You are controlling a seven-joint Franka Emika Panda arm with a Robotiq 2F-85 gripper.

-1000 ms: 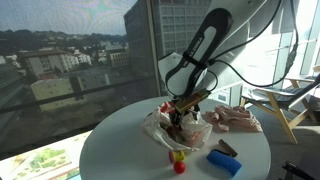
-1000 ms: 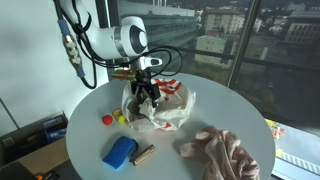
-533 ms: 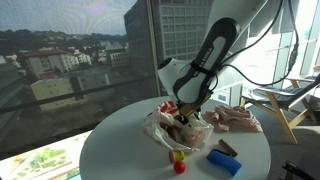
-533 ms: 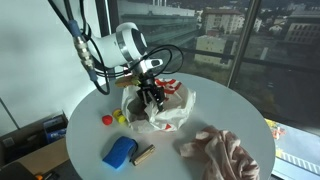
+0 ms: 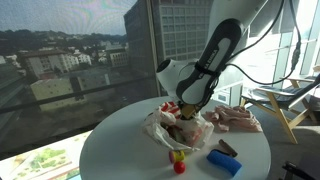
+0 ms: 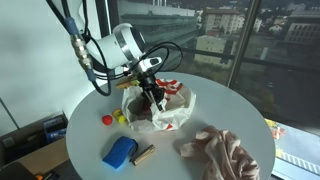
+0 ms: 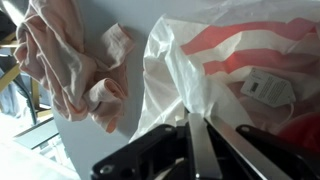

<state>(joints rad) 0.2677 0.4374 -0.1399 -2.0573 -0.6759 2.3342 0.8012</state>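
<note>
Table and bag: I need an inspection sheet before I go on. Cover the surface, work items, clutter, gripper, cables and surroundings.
Surface: round white table; nothing seen on its bare parts.
Job's things: plastic bag, white with red stripes, lying crumpled mid-table.
Clutter: pink cloth beside the bag; blue block with a brown stick next to it; small red and yellow pieces near the bag.
Grippers: gripper shut, apparently pinching a fold of the bag in the wrist view.
Cables: black cables run along the arm, above the table.
Surroundings: window onto city buildings; wooden frame beside the table.
</note>
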